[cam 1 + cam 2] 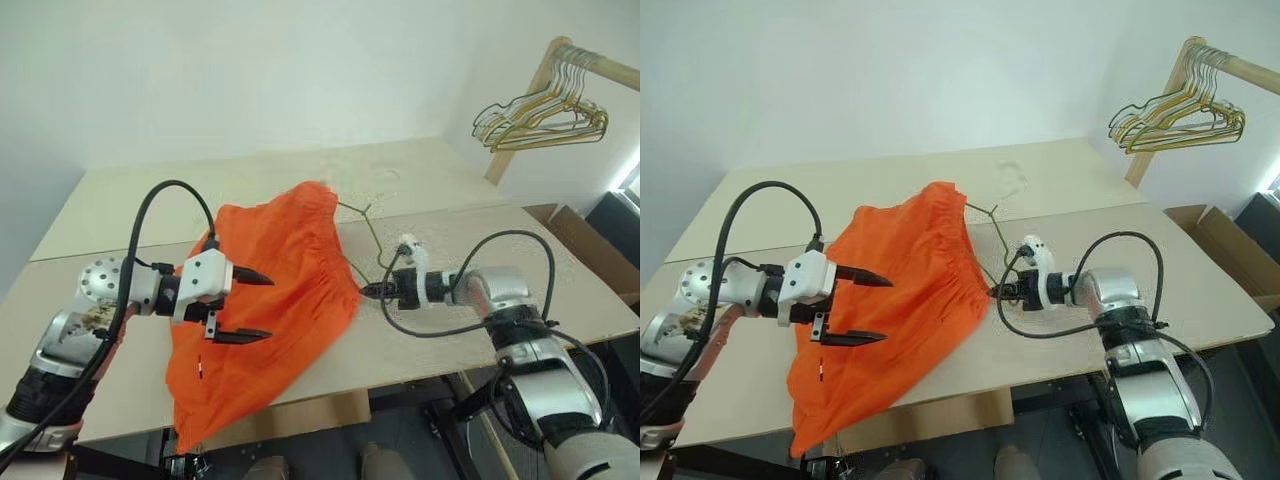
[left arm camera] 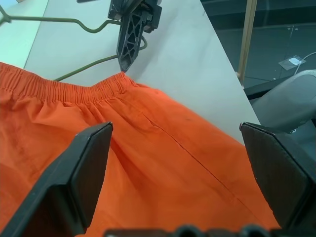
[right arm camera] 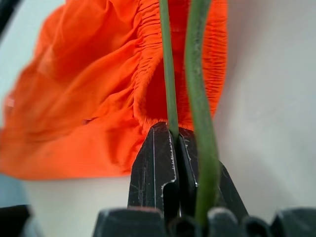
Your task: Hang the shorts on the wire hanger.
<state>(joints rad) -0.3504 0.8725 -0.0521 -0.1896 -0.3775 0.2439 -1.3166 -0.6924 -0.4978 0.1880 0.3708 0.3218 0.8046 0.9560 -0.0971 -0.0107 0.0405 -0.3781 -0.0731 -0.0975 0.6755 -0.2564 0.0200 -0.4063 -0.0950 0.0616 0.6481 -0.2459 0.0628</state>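
Fingers of the right gripper (image 1: 372,291) pinch the wire hanger (image 1: 372,240) beside the shorts (image 1: 270,300) on the tabletop (image 1: 560,290) — threading looks underway. Left gripper (image 1: 248,306) hovers spread over the fabric; next, it must grip the waistband.

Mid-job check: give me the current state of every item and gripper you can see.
Bright orange fabric shorts: crumpled on the table, hem over the front edge.
Thin olive-grey wire hanger: partly under the waistband, pinched by right gripper.
Left gripper: open, empty, above shorts.
Right gripper: shut on hanger wire.
Gold and dark hanger bunch: hanging on wooden rail.
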